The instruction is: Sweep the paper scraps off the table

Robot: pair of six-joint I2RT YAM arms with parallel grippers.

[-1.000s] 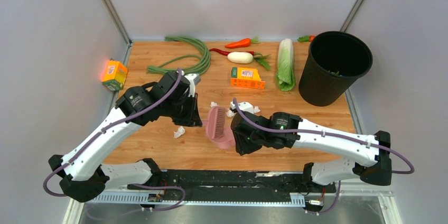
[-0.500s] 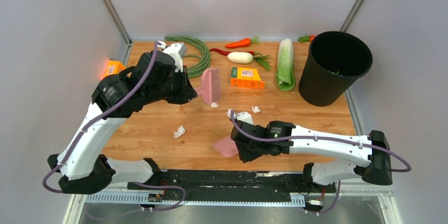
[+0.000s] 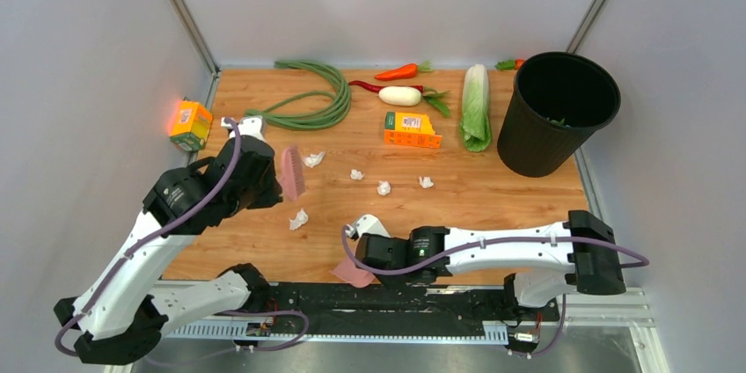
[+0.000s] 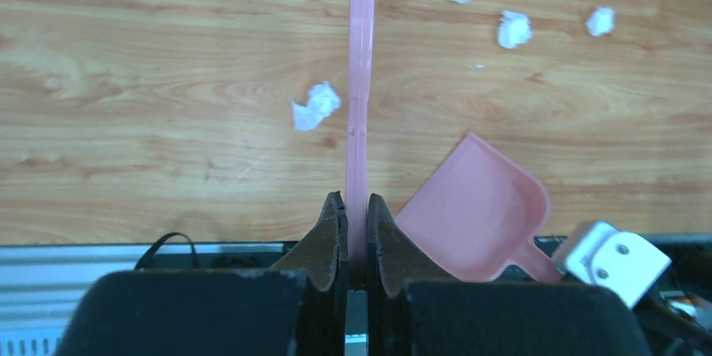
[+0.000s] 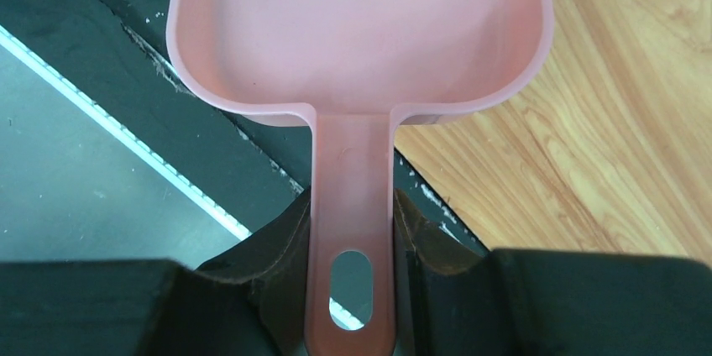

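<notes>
Several small white paper scraps lie on the wood table: one beside the brush, three in a row at mid-table, one nearer me. They also show in the left wrist view. My left gripper is shut on a pink brush, seen edge-on in its wrist view between the jaws of the left gripper. My right gripper is shut on the handle of a pink dustpan at the table's near edge; the pan is empty, with the right gripper on its handle.
A black bin stands at the back right. Along the back lie green beans, a carrot, a white radish, a cabbage and an orange box. A yellow-orange carton sits off the left edge.
My left arm swung the brush up to the back, then to the left side of the table. My right arm drew the dustpan back and left to the near edge. Scraps now lie uncovered.
</notes>
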